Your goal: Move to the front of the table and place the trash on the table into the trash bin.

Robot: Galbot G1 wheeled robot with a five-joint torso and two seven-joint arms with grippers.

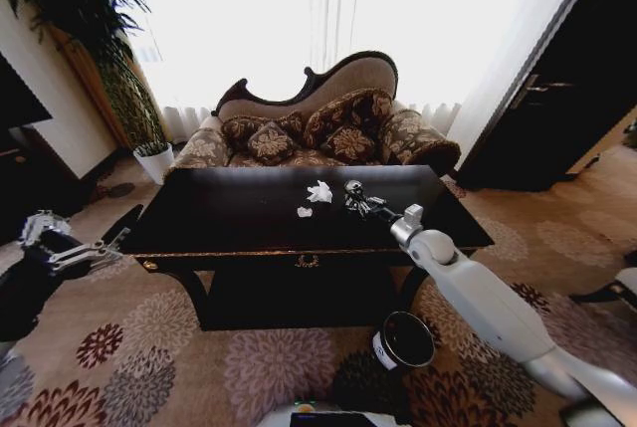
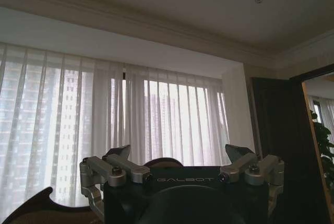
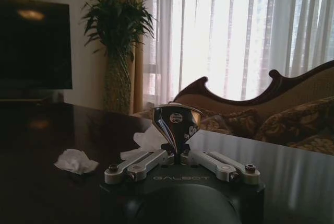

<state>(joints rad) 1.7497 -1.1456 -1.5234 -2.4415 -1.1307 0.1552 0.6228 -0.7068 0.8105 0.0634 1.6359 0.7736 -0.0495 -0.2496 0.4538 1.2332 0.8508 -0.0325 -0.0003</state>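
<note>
Ahead, a large glossy black table with gold trim and a gold ornament at the middle of its front edge, standing on a floral carpet before a patterned sofa and bright curtained windows. On the floor just off the table's front right corner, a small round dark trash bin with a white label on its side, much lower than the tabletop. Reaching over the table's right half, the white right arm, ending in the right gripper toward the back edge, right of centre; clamped between its fingertips, a dark shiny wrapper-like lump, seen close up in the right wrist view as a glossy cone pinched at its narrow base, fingers drawn in narrow around it. Just beside that gripper, toward the table's middle, a larger lumpy white paper ball, partly hidden behind the wrapper in the right wrist view. Nearer the front edge and a little apart, a smaller white paper ball, lying on the bare dark top. Off the table's left end, low over the carpet, the left gripper, idle, fingers spread wide with nothing between them, pointing up toward curtains and ceiling in the left wrist view.
</note>
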